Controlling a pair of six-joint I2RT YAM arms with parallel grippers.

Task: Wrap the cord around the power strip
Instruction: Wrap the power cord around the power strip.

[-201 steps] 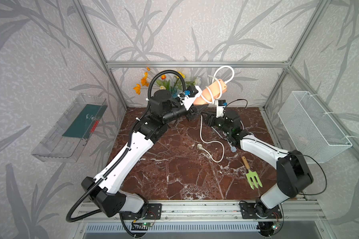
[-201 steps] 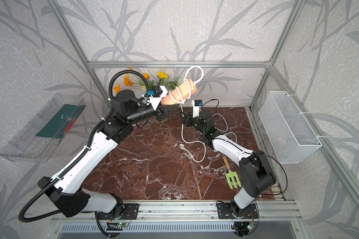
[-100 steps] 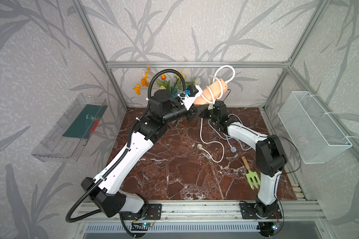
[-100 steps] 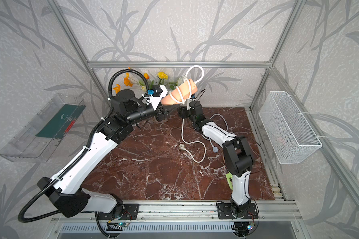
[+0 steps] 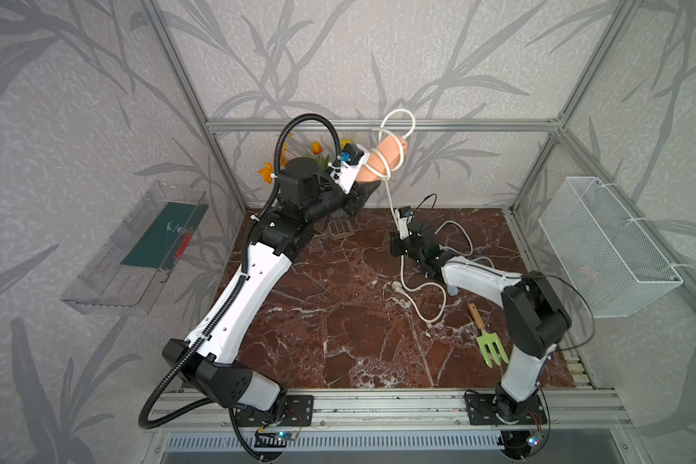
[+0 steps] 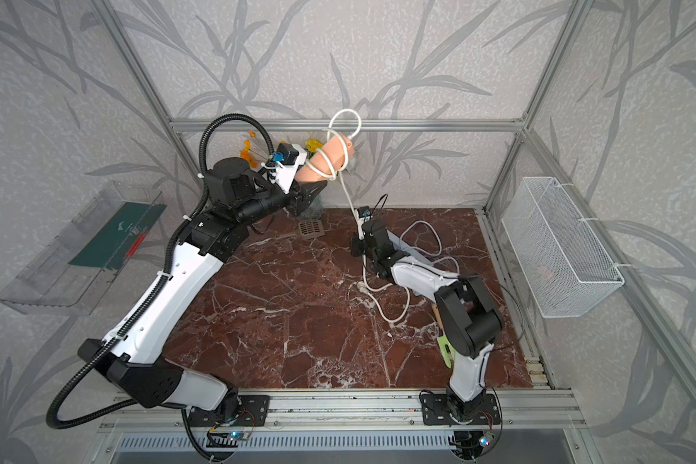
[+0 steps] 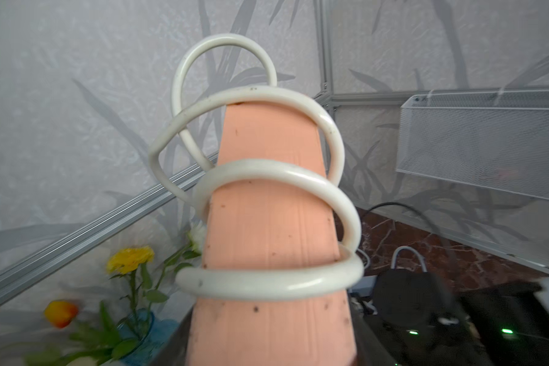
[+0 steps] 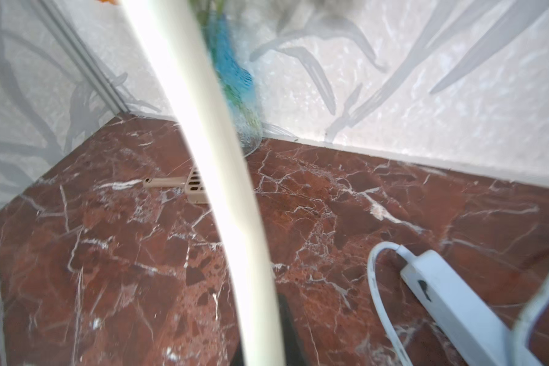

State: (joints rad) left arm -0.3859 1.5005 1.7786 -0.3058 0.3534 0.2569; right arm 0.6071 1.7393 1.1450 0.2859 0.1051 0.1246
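While the left gripper point(image 5: 365, 187) holds the power strip point(image 5: 380, 160) aloft, the right gripper point(image 5: 399, 243) clamps the cord point(image 5: 389, 197)

So my peach power strip point(image 5: 382, 160) is up in the air at the far middle, tilted with its free end pointing up and right. The white cord point(image 7: 268, 286) coils round it three times and throws a loose loop past the tip. Then it drops to the marble, plug point(image 5: 396, 286) lying mid-table.
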